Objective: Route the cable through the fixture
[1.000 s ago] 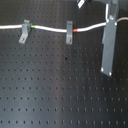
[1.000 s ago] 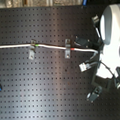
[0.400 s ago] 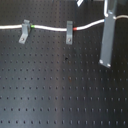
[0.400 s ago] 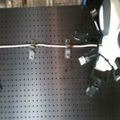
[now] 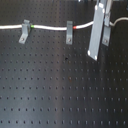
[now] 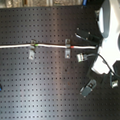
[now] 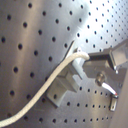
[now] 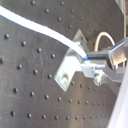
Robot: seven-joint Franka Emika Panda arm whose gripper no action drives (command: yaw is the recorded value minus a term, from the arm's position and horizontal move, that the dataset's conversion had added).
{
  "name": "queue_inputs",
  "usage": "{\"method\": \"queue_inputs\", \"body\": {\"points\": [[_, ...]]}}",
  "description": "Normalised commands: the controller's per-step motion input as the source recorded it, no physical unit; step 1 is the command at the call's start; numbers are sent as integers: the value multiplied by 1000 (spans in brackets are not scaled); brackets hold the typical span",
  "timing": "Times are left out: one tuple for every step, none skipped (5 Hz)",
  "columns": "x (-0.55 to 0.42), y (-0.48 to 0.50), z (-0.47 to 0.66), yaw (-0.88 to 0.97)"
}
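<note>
Cable pinched at the gripper, strung back through two clips

Nearest, the gripper (image 7: 92, 62) is clenched on the cable (image 5: 50, 27); from there the white cord's long axis runs toward the first exterior view's left, through the near clip (image 5: 69, 33), then the far clip (image 5: 25, 31).

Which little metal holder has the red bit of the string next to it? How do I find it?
Find the black board full of holes and follow the white cable across it. Two grey clips hold it; yours is the clip nearer the robot arm, beside the red band, not the green one.
</note>
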Motion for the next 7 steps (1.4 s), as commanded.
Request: {"method": "queue_inputs", "body": {"points": [[367,21,-415,243],[263,21,-643,211],[193,37,-694,208],[147,73,-678,208],[243,166,-594,214],[42,-72,-102,31],[-465,-154,229,0]]}}
